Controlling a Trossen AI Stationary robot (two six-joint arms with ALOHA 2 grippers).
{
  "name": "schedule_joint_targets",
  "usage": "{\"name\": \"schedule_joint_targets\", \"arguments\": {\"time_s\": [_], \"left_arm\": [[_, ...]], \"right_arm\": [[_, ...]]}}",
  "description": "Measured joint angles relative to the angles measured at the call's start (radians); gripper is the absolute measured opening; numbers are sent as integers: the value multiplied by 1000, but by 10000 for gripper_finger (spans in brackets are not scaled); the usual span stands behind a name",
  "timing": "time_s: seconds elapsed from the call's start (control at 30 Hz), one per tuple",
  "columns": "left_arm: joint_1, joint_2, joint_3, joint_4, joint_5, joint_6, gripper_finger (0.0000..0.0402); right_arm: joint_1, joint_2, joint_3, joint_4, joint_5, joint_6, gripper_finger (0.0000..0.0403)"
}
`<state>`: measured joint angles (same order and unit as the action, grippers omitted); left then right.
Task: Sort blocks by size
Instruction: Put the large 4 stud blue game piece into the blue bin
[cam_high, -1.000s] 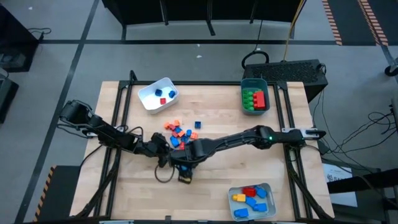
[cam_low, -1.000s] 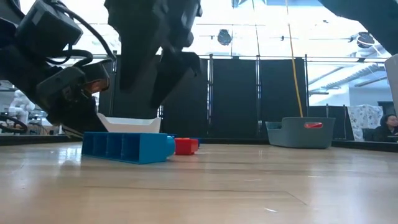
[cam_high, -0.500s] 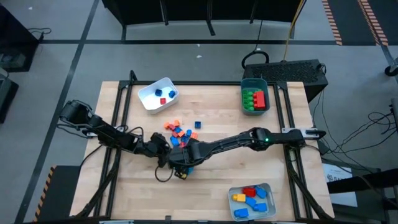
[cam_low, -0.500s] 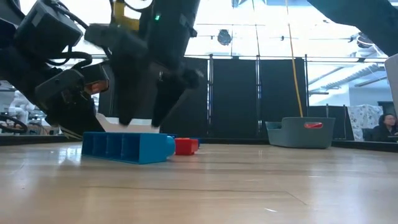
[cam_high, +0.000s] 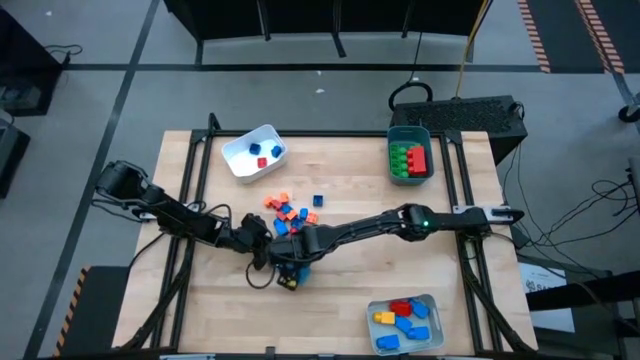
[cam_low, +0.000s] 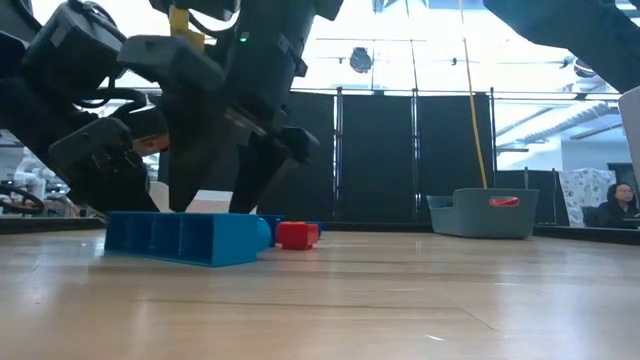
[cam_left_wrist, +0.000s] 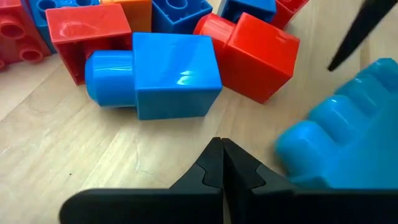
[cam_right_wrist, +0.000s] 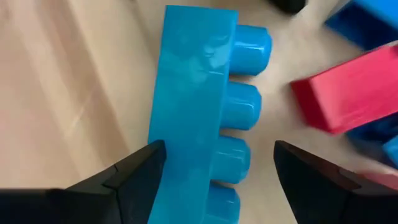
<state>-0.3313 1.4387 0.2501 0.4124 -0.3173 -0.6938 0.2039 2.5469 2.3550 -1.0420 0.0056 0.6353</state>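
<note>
Below centre in the high view, the right gripper (cam_high: 290, 272) hangs over the long blue block (cam_high: 287, 278), while the left gripper (cam_high: 262, 250), pinched shut and empty, sits just upper left of it. Low in the right wrist view, the block (cam_right_wrist: 198, 106) runs lengthwise between the spread fingers (cam_right_wrist: 134, 171), lying on its side and not yet gripped.

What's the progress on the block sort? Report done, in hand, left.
Done: blocks already sit in the white tray, the green bin and the grey tray. In hand: the right gripper, open, straddles a long blue block lying on its side on the table; it is not lifted. Left: a pile of small blocks mid-table, beside the shut left gripper.
</note>
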Motion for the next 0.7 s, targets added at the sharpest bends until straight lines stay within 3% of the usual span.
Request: {"name": "schedule_joint_targets", "arguments": {"time_s": [0.33,0.53,0.7], "left_arm": [[1,0,0,8,-3,0,2],[1,1,-1,17,-3,0,2],[1,1,-1,21,-4,0,2]], "right_arm": [[31,-19,0,53,-28,-72,286],[68,-19,0,16,83,-185,286],[74,-19,0,23,153,-172,286]]}}
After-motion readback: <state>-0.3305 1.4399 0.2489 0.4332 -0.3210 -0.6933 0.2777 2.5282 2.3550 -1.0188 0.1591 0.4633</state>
